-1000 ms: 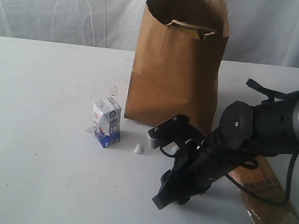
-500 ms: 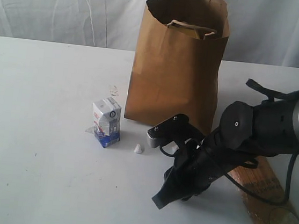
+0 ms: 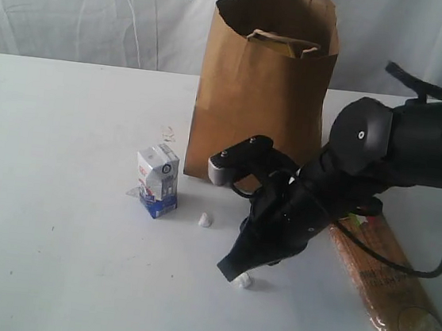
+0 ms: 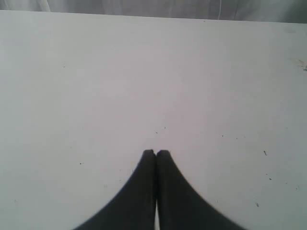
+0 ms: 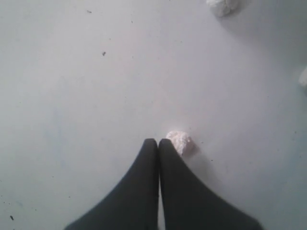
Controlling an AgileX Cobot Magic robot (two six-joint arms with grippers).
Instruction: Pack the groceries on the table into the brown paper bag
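— Entry one: what do we list?
— One small white-blue carton (image 3: 158, 181), upright on the wide white tabletop (image 3: 51, 258). It stands at about eight o'clock from the tall brown paper bag (image 3: 260, 98), near it but apart. We judge it light and stiff-walled, though easily dented. We would take it across two opposite flat sides at mid-height.

— Entry two?
— One long spaghetti packet (image 3: 383, 284), lying flat at about five o'clock from the bag. We judge it to be slippery film over brittle contents. We would grip it near the middle so that neither end droops or snaps.

— And the arms?
— The right gripper (image 3: 231, 272) comes in from three o'clock on an arm bent steeply down. Its tip is raised clear of the tabletop, at six o'clock from the bag. Its jaws are pressed together on nothing, and a small white crumb (image 5: 180, 143) sits on the tabletop below. The left gripper (image 4: 156, 152) does not appear in the exterior view. Its jaws are pressed together, empty, over bare tabletop.

— Any other groceries?
— We see none outside the bag, and its inside is hidden from us.
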